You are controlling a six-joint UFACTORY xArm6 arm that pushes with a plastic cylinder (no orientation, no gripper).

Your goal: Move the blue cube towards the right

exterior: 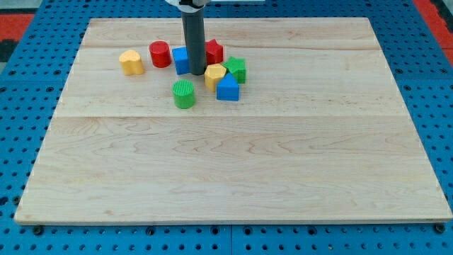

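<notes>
The blue cube [180, 60] sits near the view's top, left of centre, partly hidden behind my rod. My tip [196, 73] rests on the board at the cube's right front corner, touching or nearly touching it. A red cylinder [160, 54] stands just left of the cube. A red block [214, 50] shows behind the rod to the right. A yellow block [215, 76], a green block [236, 69] and a blue house-shaped block [228, 88] cluster right of my tip.
A yellow heart-shaped block [131, 62] lies at the far left of the group. A green ribbed cylinder [184, 93] stands below my tip. The wooden board [233, 163] lies on a blue perforated table [432, 85].
</notes>
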